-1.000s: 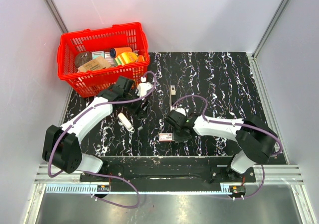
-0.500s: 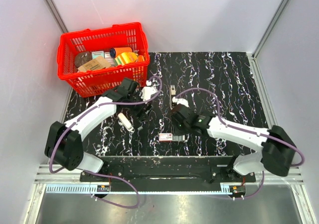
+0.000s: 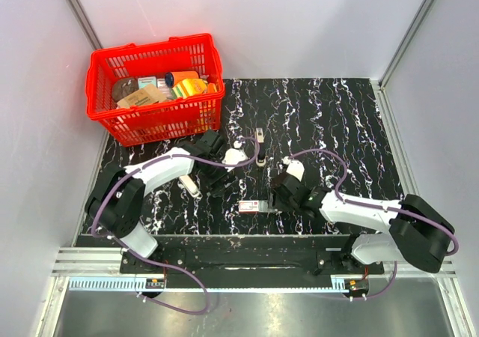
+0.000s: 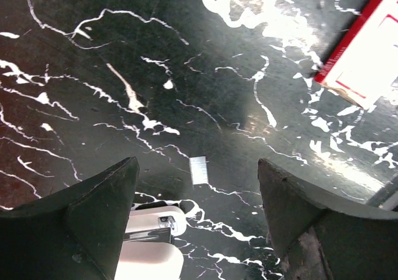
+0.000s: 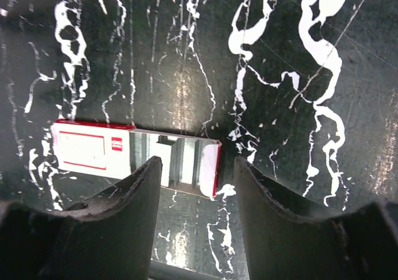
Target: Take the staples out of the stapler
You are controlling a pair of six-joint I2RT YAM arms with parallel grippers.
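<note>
The stapler, a slim dark bar with a pale end, lies alone on the black marbled table, beyond both grippers. My left gripper is open and low over the table. A short silvery strip of staples lies between its fingertips, untouched. A white oblong object with a small metal fitting pokes in beside its left finger. My right gripper is open, holding nothing, above the slid-open end of the red-and-white staple box, where silvery staples show.
A red basket full of packets stands at the table's back left. The white stick lies left of my left gripper. The staple box corner shows at the left wrist view's upper right. The table's front edge runs just below the box.
My right gripper has opened and drawn back right of the staple box. My left arm has come down toward the table, its jaws spreading wider.
</note>
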